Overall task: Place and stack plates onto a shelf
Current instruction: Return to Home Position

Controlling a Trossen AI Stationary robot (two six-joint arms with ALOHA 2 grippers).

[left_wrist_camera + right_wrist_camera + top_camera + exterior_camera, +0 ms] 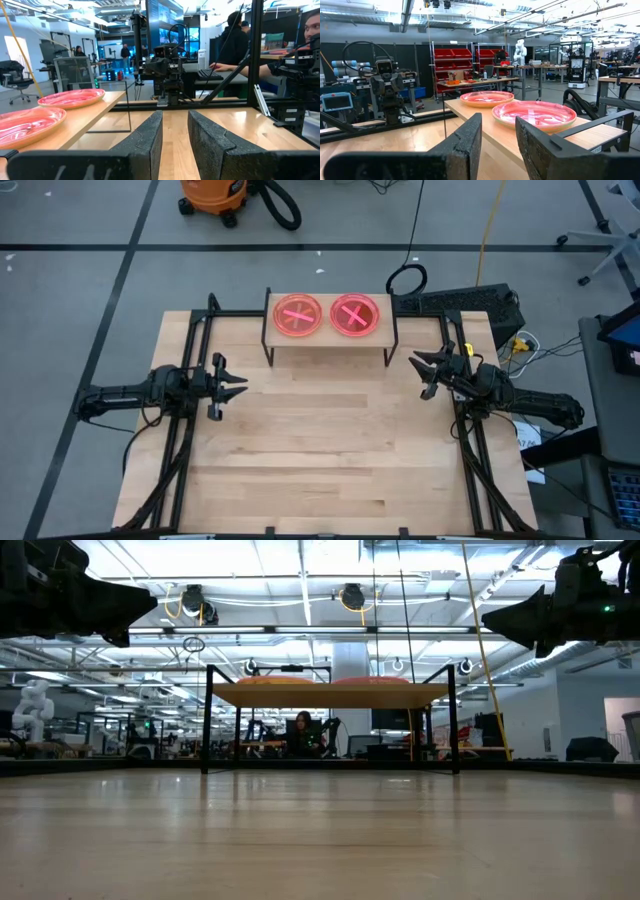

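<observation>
Table | shelf at 12 o'clock, plates in two stacks | left gripper 9 o'clock, right gripper 3 o'clock, both spread, empty

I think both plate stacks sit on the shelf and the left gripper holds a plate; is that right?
Not quite: the left gripper is open and empty, as the left wrist view shows. Both plate stacks do sit on the shelf.
</observation>
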